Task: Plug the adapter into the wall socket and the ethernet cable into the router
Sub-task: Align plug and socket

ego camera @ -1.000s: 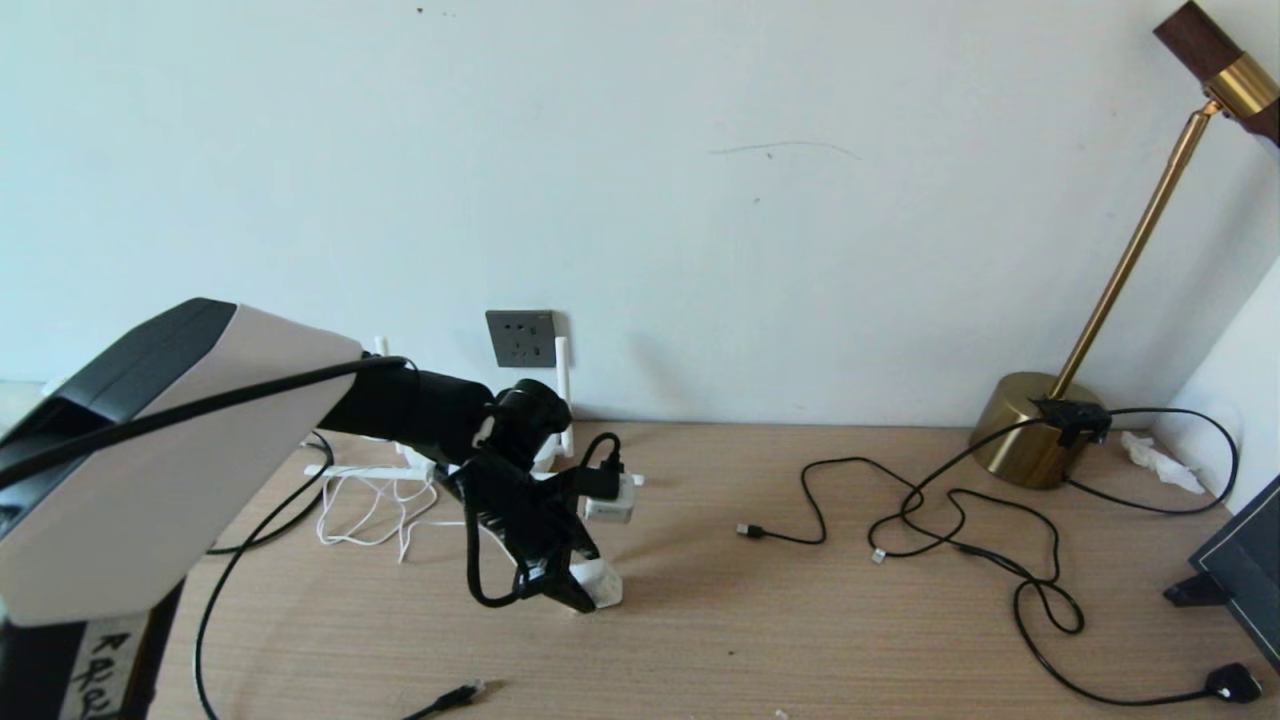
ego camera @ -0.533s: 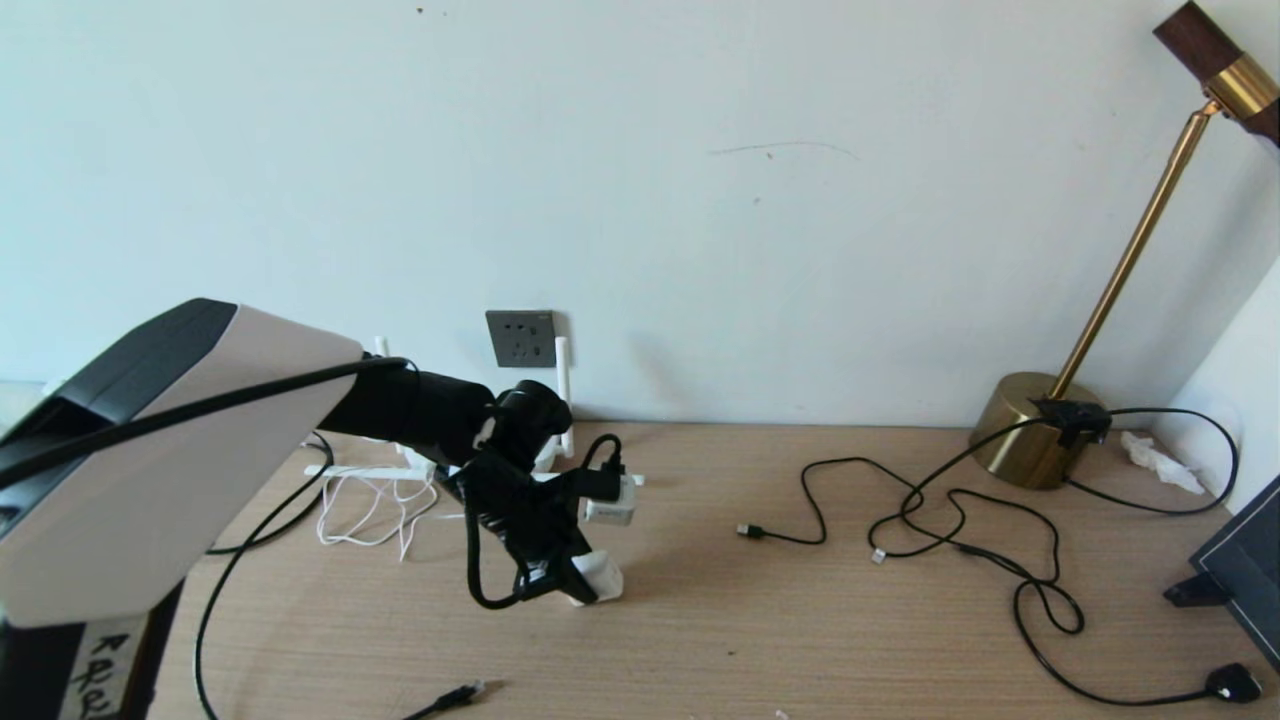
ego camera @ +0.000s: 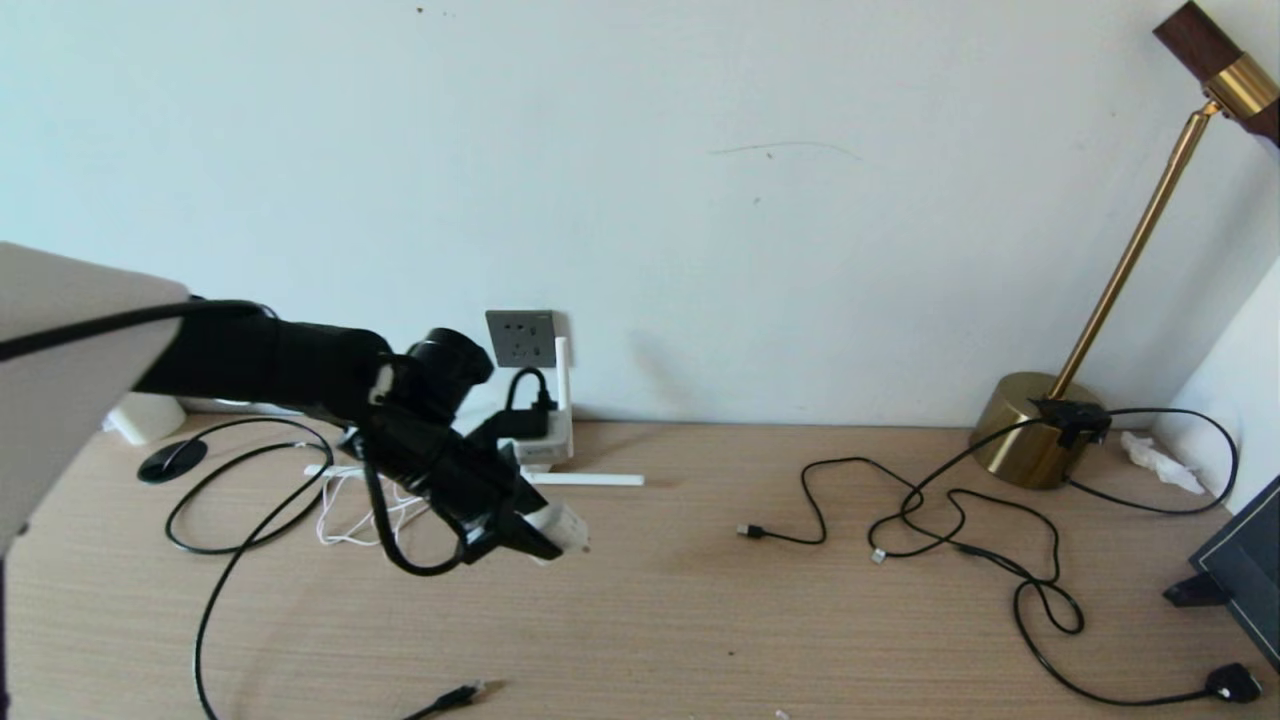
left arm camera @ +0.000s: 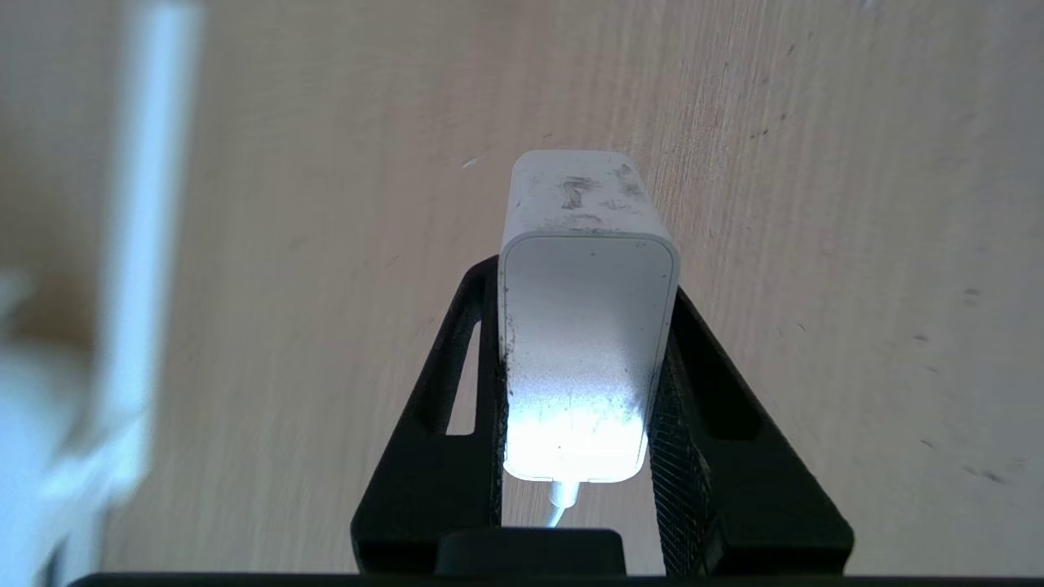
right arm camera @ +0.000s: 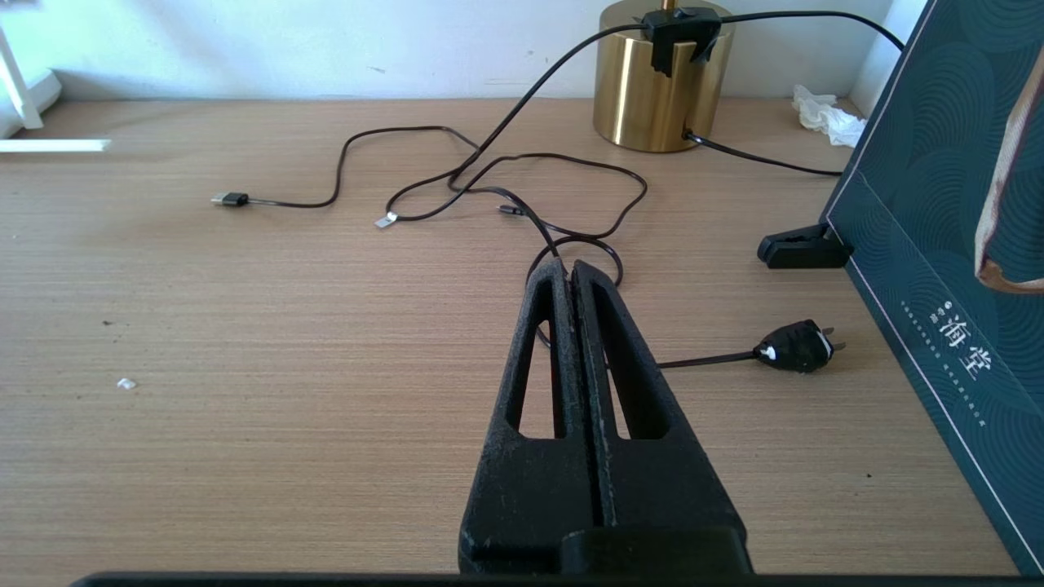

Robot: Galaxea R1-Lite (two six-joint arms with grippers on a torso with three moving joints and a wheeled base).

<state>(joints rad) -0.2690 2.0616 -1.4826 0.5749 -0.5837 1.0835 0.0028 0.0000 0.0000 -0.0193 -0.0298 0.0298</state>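
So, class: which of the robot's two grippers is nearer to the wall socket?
Left. The left gripper, jaws shut on the adapter, is above the table just in front of and below the wall socket. The right gripper is out of the head view, over the table near the lamp's cables.

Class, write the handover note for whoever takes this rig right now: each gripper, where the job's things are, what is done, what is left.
Left gripper: shut on the adapter, held above the table.
Right gripper: shut, empty, over the table.
Wall socket: empty, behind the left arm.
Router: below the socket.
Ethernet cable: loose at the table's near edge.
Done: adapter picked up.
Left: plug the adapter in, then the cable into the router.
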